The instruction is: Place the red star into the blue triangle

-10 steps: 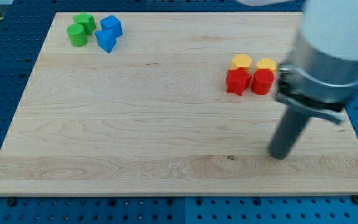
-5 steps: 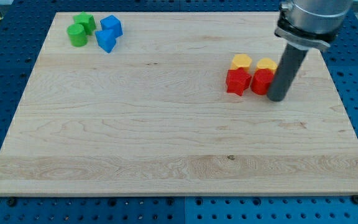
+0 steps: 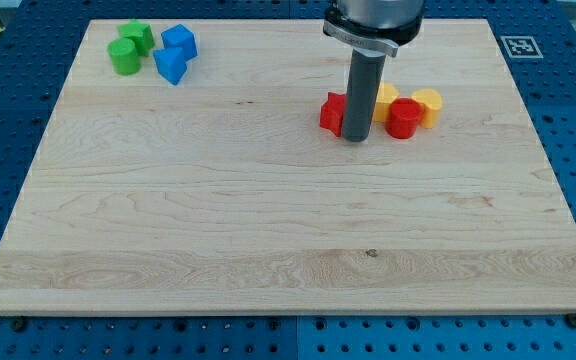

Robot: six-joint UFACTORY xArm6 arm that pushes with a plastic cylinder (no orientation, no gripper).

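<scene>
Two red blocks (image 3: 333, 112), two yellow, two blue, two green; my tip (image 3: 356, 138) against red star, gripping nothing.

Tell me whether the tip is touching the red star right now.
Touching, as far as the camera view shows: my tip sits tight against the red star on the view's right side, the rod overlapping its edge, with no gap visible.

Bare board (image 3: 218, 200) left of red star (image 3: 333, 113)
</scene>
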